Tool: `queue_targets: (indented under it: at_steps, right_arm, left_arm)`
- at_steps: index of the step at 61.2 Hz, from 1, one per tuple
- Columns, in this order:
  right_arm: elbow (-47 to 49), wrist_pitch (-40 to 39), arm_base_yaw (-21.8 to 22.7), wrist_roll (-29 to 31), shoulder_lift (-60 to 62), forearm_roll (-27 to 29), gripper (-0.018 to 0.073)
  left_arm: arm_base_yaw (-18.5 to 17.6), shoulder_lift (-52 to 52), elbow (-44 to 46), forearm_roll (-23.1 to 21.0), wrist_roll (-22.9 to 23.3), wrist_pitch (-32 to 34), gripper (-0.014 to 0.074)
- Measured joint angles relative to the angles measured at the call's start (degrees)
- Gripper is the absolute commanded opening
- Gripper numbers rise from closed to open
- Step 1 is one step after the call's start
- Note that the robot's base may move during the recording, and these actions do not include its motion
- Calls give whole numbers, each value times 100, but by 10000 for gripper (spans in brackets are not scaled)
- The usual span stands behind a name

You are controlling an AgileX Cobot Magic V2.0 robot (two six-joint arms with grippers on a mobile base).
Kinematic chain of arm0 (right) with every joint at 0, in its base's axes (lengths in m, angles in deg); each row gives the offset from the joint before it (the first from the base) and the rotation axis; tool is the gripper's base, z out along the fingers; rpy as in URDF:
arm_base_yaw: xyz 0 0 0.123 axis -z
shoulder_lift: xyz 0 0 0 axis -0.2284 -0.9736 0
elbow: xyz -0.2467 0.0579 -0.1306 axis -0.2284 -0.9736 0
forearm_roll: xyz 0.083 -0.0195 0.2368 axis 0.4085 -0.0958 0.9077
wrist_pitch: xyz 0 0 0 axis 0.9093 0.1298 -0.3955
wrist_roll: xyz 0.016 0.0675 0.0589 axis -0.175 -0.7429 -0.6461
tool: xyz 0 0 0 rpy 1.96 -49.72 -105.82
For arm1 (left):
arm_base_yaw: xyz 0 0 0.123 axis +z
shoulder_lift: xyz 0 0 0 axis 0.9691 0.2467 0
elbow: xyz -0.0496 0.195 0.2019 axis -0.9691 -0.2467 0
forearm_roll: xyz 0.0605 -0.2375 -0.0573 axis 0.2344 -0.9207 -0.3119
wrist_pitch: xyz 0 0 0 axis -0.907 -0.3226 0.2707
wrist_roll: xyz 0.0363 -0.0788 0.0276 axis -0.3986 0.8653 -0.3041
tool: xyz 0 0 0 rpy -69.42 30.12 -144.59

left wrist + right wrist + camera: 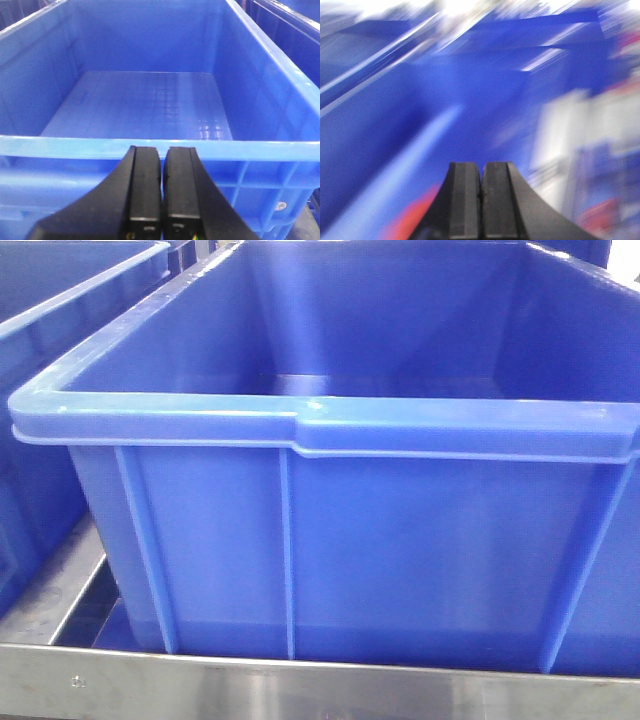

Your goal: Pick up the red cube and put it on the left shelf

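Note:
My left gripper point(163, 148) is shut with nothing between its black fingers, and hangs just outside the near rim of a big blue bin point(150, 100) whose floor is bare. My right gripper point(481, 164) is also shut and empty. The right wrist view is heavily smeared by motion, with blue surfaces all round. A red-orange smear point(412, 215) lies low on the left of the right gripper, too blurred to tell whether it is the red cube. No red cube shows in the other views. I cannot make out which surface is the left shelf.
In the front view a large blue bin point(330, 420) fills the frame, standing on a metal rack rail point(300, 690). A second blue bin point(60, 300) stands to its left. Another blue bin wall point(295, 30) runs along the right of the left wrist view.

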Motion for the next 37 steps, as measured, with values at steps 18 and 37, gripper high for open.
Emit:
queue_targets:
  at_steps: [18, 37]
  right_arm:
    - [-1473, -581, 1268, 0, 934, 12, 55]
    - [-2408, -923, 1306, -23, 1191, -69, 55]
  left_arm:
    - [-6, 0, 0, 0, 0, 0, 102]
    - [-6, 0, 0, 0, 0, 0, 102]
